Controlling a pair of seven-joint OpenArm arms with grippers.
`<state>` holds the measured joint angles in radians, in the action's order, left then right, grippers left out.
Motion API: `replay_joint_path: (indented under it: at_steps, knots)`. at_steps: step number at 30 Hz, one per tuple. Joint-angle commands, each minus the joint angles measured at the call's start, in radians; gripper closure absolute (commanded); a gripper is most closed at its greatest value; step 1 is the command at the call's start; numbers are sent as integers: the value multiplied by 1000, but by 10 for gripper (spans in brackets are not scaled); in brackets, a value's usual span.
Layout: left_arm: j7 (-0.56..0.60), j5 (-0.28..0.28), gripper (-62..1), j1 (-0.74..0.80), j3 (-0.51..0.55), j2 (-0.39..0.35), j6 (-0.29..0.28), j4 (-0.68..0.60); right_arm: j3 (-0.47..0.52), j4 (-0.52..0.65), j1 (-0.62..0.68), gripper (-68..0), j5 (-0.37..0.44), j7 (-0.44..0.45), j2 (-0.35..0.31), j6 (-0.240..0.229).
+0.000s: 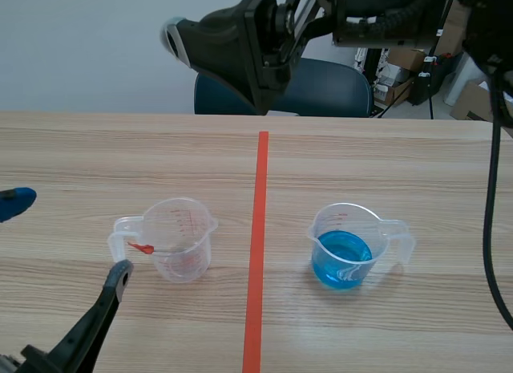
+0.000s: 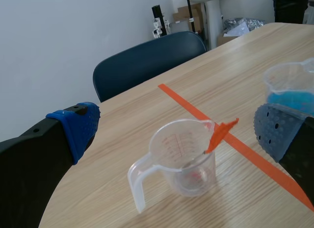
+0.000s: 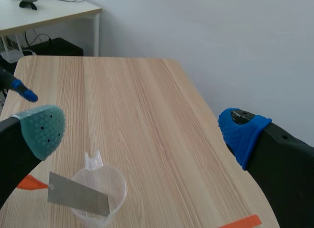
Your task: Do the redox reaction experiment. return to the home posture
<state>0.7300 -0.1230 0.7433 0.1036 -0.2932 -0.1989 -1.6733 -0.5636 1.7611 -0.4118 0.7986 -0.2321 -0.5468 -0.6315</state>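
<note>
While my left gripper [image 2: 174, 132] and right gripper [image 3: 142, 130] gape wide, clear cup [image 1: 183, 237] and blue-filled cup [image 1: 346, 249] flank the tape line [image 1: 258, 245].

The scene view looks from the robot's side, rather high, down across the table [image 1: 385, 148] toward the blue chair [image 1: 329, 84]. The left wrist view sits low and near the clear measuring cup [image 2: 184, 159] and faces the blue chair [image 2: 142, 61] too. The right wrist view looks down from higher on the clear measuring cup [image 3: 115, 189], which all three views share.
</note>
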Motion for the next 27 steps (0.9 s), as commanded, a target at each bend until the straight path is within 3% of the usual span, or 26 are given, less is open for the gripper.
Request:
replay_joint_path:
  at_steps: [1, 6, 13, 24, 27]
  knots:
    - [-22, 26, -623, 10, -2, -24, 1, -35, 15, 7, -14, -679, 22, 38, -42, 3]
    - [-100, 48, -623, 26, -16, -91, -43, -132, 21, 7, -1, -679, 34, 128, -168, 4]
    - [-186, 189, -623, 43, -76, -243, -37, -161, 147, 7, 140, -679, 43, 206, -277, 3]
    - [-232, 202, -623, 110, -94, -259, -3, -236, 438, 7, 405, -679, 12, 196, -259, 3]
    - [-235, 202, -623, 132, -94, -255, 18, -278, 495, 7, 451, -679, -66, 194, -230, 3]
